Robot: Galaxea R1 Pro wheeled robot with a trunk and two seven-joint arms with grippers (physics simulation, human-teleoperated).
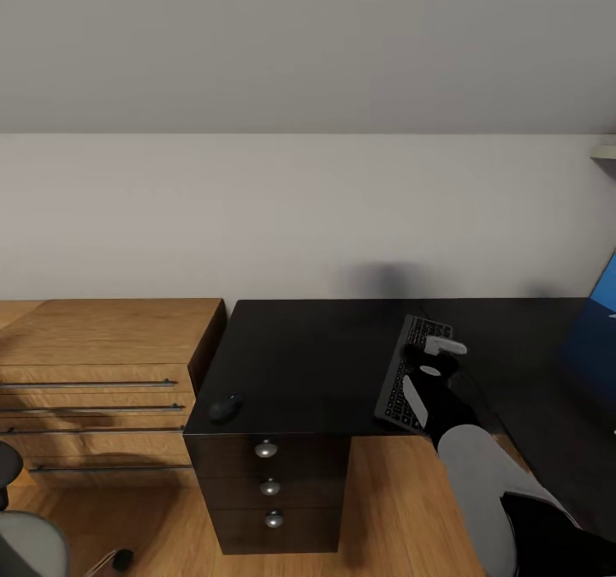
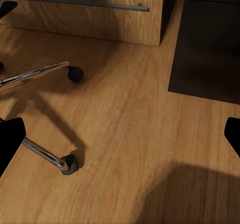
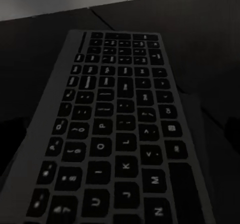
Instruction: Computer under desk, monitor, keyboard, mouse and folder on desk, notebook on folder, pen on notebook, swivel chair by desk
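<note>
Pincer (image 1: 428, 363) over lengthwise-away keyboard (image 1: 402, 380).

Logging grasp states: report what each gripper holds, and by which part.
The left gripper is open over the wooden floor, holding nothing. The right gripper is at the keyboard on the desk; whether it grips it cannot be told.

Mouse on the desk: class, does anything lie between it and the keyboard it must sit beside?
No, nothing visible. The mouse sits near the desk's front left corner; bare black top separates it from the keyboard, under the right pincer.
</note>
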